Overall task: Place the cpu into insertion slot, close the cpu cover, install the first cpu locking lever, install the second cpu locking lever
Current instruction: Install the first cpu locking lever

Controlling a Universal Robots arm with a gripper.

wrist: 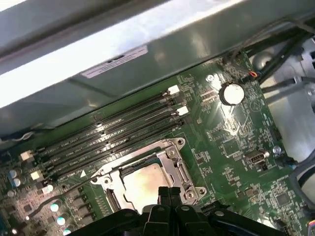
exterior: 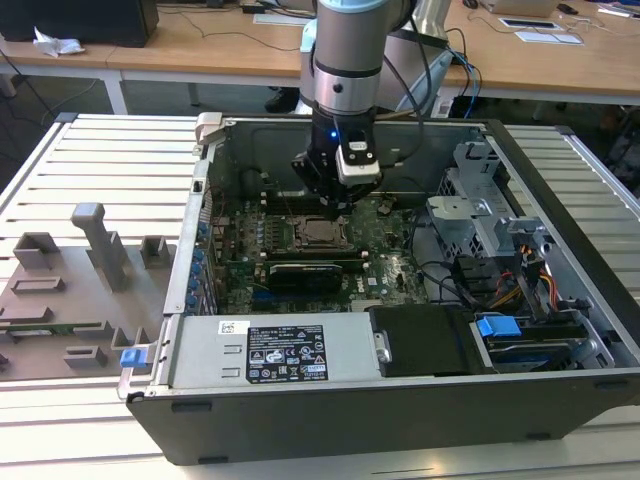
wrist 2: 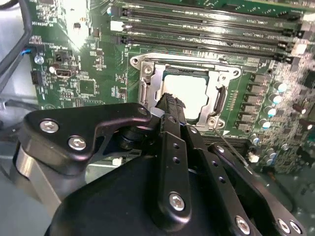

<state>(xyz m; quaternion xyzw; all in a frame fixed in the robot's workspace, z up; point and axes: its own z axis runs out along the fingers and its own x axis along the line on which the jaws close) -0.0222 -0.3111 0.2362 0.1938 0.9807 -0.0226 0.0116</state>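
Exterior view, arm (exterior: 345, 60) over computer case (exterior: 400, 410), second wrist view, fingers (wrist 2: 172, 110) pressed together, empty, at cpu cover (wrist 2: 215, 83) over cpu (wrist 2: 192, 91)

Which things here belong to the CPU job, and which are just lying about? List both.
Job in hand: gripper, cpu, cpu cover framing it, locking lever.

Lying about: memory slots, coin cell battery, power supply, grey blocks beside the case.

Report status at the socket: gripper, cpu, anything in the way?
Gripper shut, nothing held, tips just over the cpu cover edge. Cpu in place, cover looks down around it. Nothing in the way.
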